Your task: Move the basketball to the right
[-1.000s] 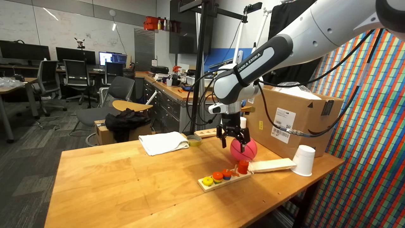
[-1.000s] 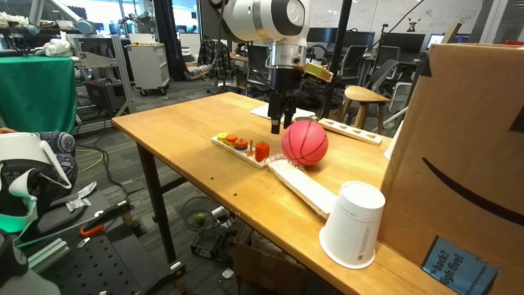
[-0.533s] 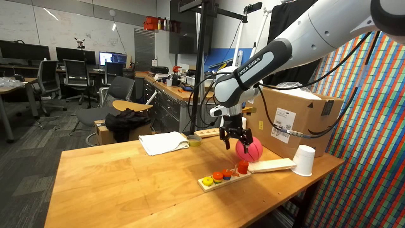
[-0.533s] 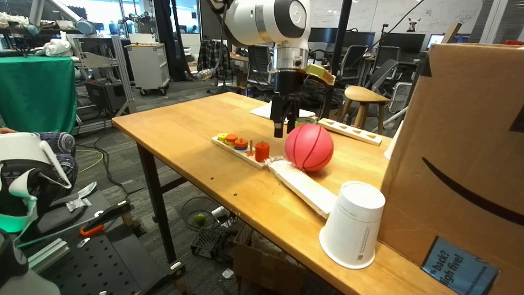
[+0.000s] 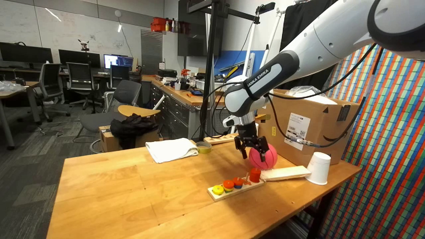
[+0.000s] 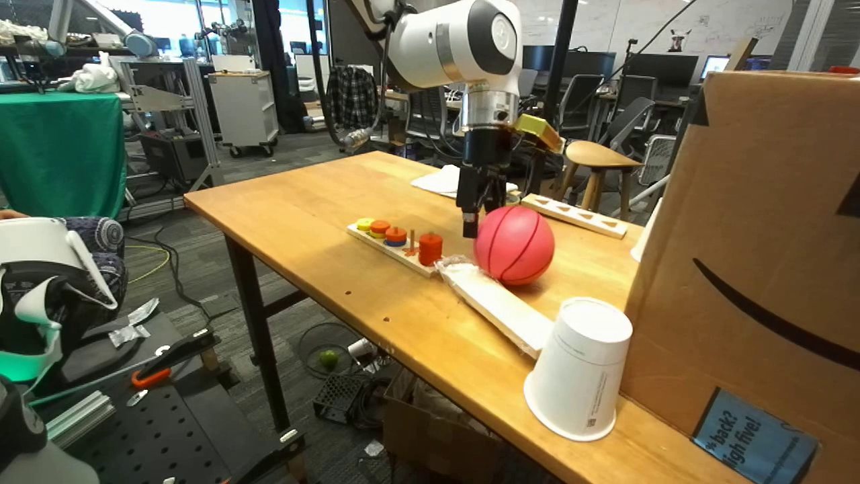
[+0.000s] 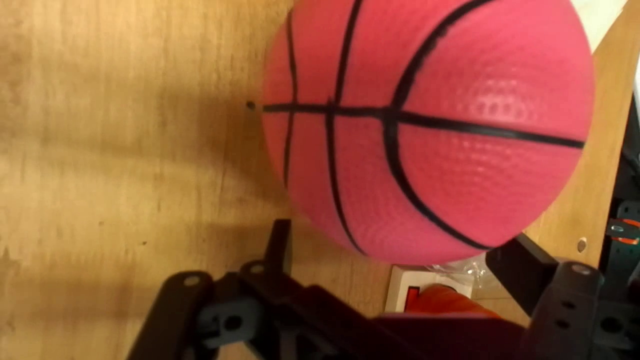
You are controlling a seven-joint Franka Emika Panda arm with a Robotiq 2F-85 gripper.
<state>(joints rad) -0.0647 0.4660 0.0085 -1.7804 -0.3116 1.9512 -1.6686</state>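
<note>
While the gripper (image 5: 253,157) hangs beside the basketball (image 6: 514,245), fingers (image 7: 522,270) spread, tabletop (image 6: 584,265) separates ball from box (image 6: 752,255) and edge (image 6: 430,378).

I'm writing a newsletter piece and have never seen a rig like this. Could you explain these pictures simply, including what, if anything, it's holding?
The machine is one robot arm ending in a two-fingered pincer. Two pictures come from cameras standing outside the robot, looking at the same table from different places; the close-up comes from a camera on the wrist, looking past the fingers at a pinkish-red basketball. Also on the table are a wooden toy board with coloured rings, a pale slab, an upturned white cup, a cardboard box, a white cloth and a roll of tape. Nothing is held: the fingers stand apart, and the basketball sits on the table close by. Whether a finger touches it, I cannot tell.
</note>
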